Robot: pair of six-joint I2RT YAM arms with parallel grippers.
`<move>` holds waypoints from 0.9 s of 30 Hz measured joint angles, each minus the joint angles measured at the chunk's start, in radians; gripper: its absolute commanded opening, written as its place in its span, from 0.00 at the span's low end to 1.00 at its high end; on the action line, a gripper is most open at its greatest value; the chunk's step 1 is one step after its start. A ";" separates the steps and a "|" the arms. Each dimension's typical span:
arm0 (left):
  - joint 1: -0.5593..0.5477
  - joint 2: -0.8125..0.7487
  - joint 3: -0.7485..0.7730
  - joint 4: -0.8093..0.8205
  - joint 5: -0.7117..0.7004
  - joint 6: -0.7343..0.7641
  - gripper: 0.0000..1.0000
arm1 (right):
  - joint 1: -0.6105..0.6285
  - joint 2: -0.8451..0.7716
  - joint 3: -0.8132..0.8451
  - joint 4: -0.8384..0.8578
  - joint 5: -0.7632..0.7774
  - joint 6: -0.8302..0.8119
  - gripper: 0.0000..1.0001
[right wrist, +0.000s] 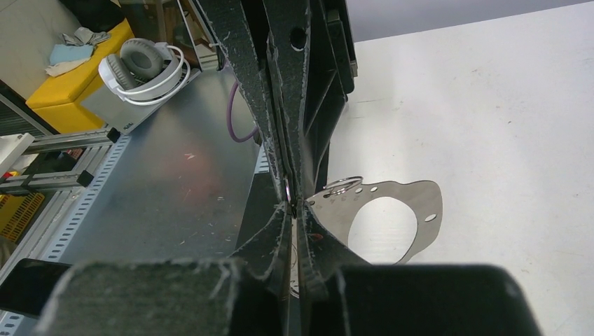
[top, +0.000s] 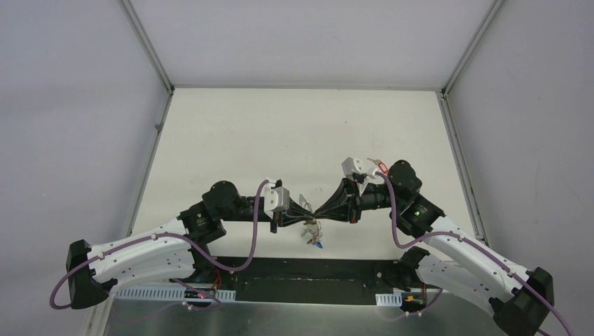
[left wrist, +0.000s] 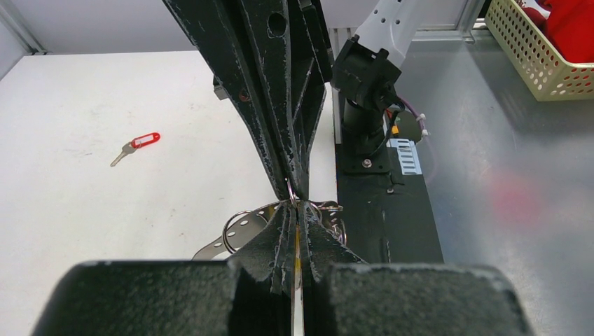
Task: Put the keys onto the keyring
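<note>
My left gripper (top: 310, 213) and right gripper (top: 322, 209) meet tip to tip above the table's near edge, both shut. In the left wrist view a thin brass edge, apparently a key (left wrist: 297, 241), sits between the left gripper's (left wrist: 298, 205) pads. The right gripper (right wrist: 293, 207) is shut on a thin wire loop, the keyring (right wrist: 286, 190). A bunch of keys (top: 316, 239), one blue-headed, hangs under the tips. A perforated silver plate (right wrist: 413, 197) with small rings hangs beside them. A red-headed key (left wrist: 141, 142) lies alone on the table.
The black base strip (top: 301, 276) runs under the hanging bunch. White walls enclose the table (top: 294, 133). Off the table are a cream basket (left wrist: 539, 66) with something red in it, white headphones (right wrist: 143, 64) and a yellow box (right wrist: 73, 80).
</note>
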State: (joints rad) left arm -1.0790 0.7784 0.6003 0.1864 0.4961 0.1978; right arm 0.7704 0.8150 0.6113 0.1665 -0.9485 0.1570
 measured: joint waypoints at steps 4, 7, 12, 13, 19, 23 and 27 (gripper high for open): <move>0.000 0.000 0.000 -0.003 0.000 -0.001 0.00 | 0.003 0.001 0.000 -0.003 0.001 0.003 0.15; 0.000 0.000 0.000 -0.006 -0.001 -0.003 0.00 | 0.006 0.000 0.000 -0.005 0.002 0.001 0.10; 0.000 0.003 0.000 -0.007 -0.001 -0.007 0.00 | 0.006 0.000 0.000 -0.009 0.006 -0.002 0.00; 0.000 0.003 0.000 -0.007 0.000 -0.007 0.00 | 0.006 0.000 0.000 -0.010 0.006 -0.002 0.00; 0.000 0.005 0.000 -0.009 -0.001 -0.008 0.17 | 0.006 -0.002 0.000 -0.012 0.016 -0.002 0.00; -0.001 0.000 0.000 -0.021 0.002 -0.010 0.50 | 0.008 -0.010 0.000 -0.023 0.036 -0.010 0.00; -0.002 -0.029 0.001 -0.040 0.001 -0.019 0.71 | 0.013 -0.022 0.000 -0.031 0.050 -0.021 0.00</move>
State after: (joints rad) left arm -1.0809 0.7490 0.6010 0.1467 0.4973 0.1791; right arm 0.7830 0.7929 0.6109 0.1356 -0.8986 0.1364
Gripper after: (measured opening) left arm 0.592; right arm 0.006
